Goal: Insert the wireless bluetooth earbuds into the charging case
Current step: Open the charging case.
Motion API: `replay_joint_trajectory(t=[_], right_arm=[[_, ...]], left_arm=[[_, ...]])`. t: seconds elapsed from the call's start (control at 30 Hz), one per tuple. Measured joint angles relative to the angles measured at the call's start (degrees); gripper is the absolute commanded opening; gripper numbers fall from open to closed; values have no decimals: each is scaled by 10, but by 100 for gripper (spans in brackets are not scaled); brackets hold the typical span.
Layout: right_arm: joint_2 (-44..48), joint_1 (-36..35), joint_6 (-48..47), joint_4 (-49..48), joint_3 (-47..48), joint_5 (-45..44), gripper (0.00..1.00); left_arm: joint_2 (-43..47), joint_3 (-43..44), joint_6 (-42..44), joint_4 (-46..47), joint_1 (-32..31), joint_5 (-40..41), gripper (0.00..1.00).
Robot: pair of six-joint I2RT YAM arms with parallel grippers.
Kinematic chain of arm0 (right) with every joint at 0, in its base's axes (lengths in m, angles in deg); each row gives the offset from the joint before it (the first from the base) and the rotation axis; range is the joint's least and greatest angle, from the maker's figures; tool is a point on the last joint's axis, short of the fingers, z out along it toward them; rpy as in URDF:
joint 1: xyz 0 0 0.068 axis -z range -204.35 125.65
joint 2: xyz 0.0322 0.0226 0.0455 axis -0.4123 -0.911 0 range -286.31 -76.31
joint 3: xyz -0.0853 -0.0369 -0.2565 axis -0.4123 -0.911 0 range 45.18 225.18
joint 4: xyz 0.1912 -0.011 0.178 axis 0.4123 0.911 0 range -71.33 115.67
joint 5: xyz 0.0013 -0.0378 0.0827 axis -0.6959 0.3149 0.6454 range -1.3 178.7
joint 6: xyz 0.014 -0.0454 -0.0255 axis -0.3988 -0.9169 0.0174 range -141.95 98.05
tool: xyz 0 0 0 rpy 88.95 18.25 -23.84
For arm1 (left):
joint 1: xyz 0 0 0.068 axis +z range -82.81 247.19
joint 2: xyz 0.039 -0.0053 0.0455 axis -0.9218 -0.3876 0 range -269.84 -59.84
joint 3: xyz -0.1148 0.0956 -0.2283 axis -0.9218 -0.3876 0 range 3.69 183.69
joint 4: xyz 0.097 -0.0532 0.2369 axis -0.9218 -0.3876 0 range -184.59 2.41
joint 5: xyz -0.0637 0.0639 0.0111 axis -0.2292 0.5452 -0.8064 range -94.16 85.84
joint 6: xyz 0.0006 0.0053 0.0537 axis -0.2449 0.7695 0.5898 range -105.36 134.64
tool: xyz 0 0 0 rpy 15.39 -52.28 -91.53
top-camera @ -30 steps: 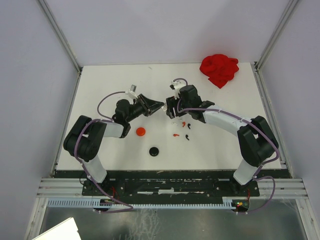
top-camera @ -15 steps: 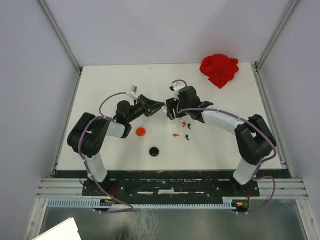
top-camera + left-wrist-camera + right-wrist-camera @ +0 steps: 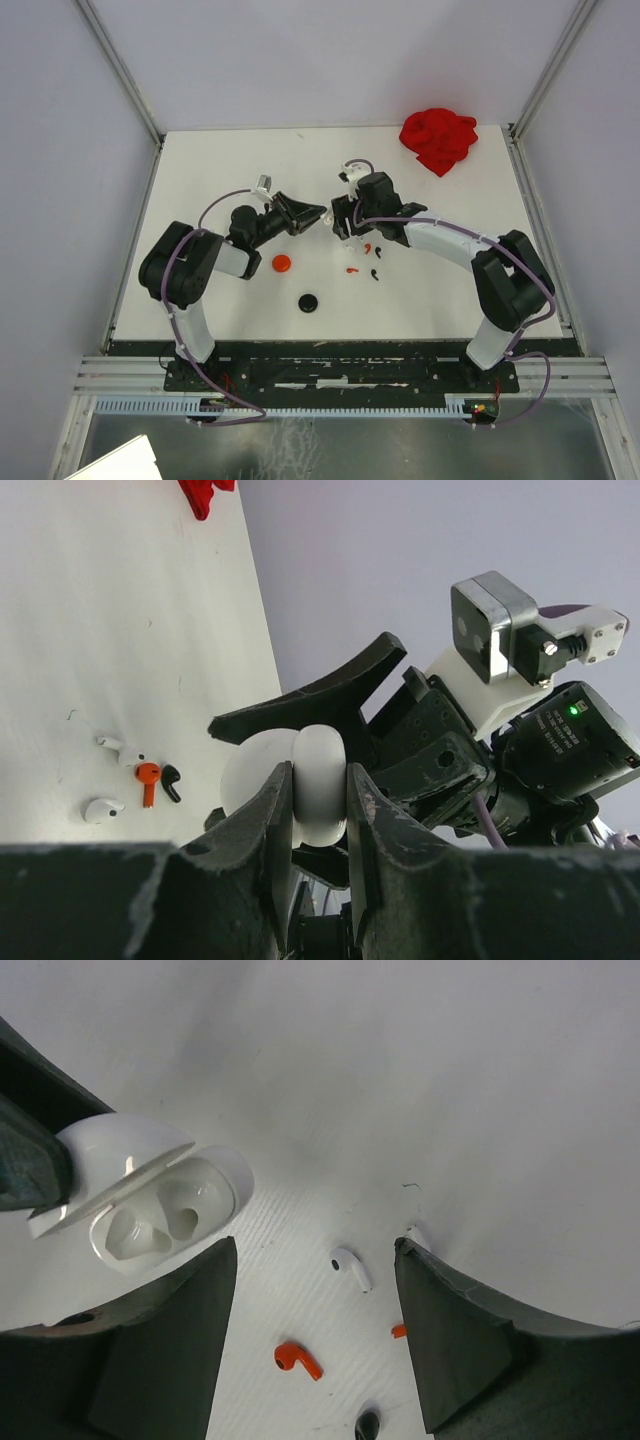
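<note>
1. The left jaws are clamping the white charging case (image 3: 320,790) by its flat sides and holding it off the tabletop (image 3: 220,170), with its hinged lid open toward the right jaws.
2. The right jaws are standing apart, gripping nothing, and hovering just beside the case's open mouth.
3. Over the last second the left arm's elbow and shoulder links have been swinging inward, while the clamped case is staying almost where it was. The right arm is barely shifting. This looks like a re-posing to present the case; no earbud is being lifted yet, so insertion is still to begin.
4. Both wells (image 3: 165,1222) of the case are showing empty.
5. Below the right jaws, one white earbud (image 3: 350,1268) is lying on the tabletop in line with their gap. A second white earbud (image 3: 415,1232) is peeking from behind one jaw. The orange earbud (image 3: 298,1358) and black earbud (image 3: 367,1425) are lying nearer the wrist.
6. Farther out, on the left jaws' base side, the red disc (image 3: 282,263) and black disc (image 3: 308,301) are resting apart.
</note>
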Motion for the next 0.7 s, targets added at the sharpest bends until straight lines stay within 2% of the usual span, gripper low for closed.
replay_joint_trajectory(t=[0.2, 0.33, 0.53, 0.7], right_arm=[[21, -1, -10, 2, -6, -14, 71], [20, -1, -19, 24, -5, -21, 65], [-21, -2, -41, 79, 42, -21, 54], [-55, -9, -62, 122, 76, -18, 50]], left_arm=[[0, -27, 0, 5, 39, 10, 3], [2, -54, -5, 7, 53, 50, 3], [30, -103, -22, 8, 52, 104, 3], [58, -111, -23, 7, 52, 128, 3]])
